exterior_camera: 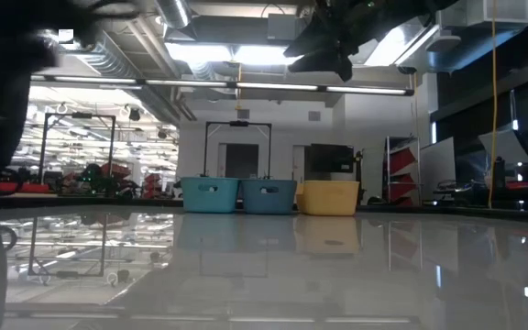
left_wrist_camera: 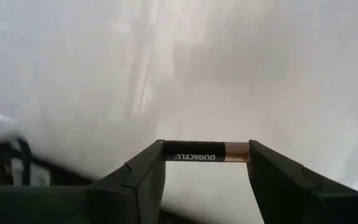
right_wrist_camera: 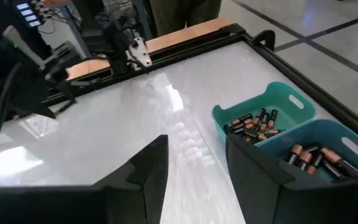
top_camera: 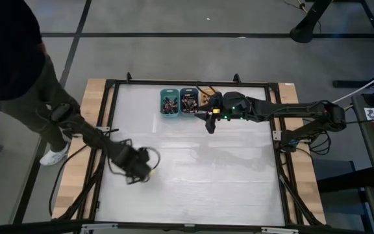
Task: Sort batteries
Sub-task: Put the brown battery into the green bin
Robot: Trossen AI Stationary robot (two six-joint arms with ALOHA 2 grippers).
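Battery (left_wrist_camera: 206, 151): black body, copper end band. Teal bin (top_camera: 169, 102), blue bin (top_camera: 189, 101); third bin (exterior_camera: 329, 197) beside the blue appears yellow-orange. Table (top_camera: 193, 175): glossy white.

High view straight down over the whole surface (top_camera: 193, 162), low view level across it toward the bins (exterior_camera: 269, 195), left wrist view close to surface, right wrist view angled at the same bins
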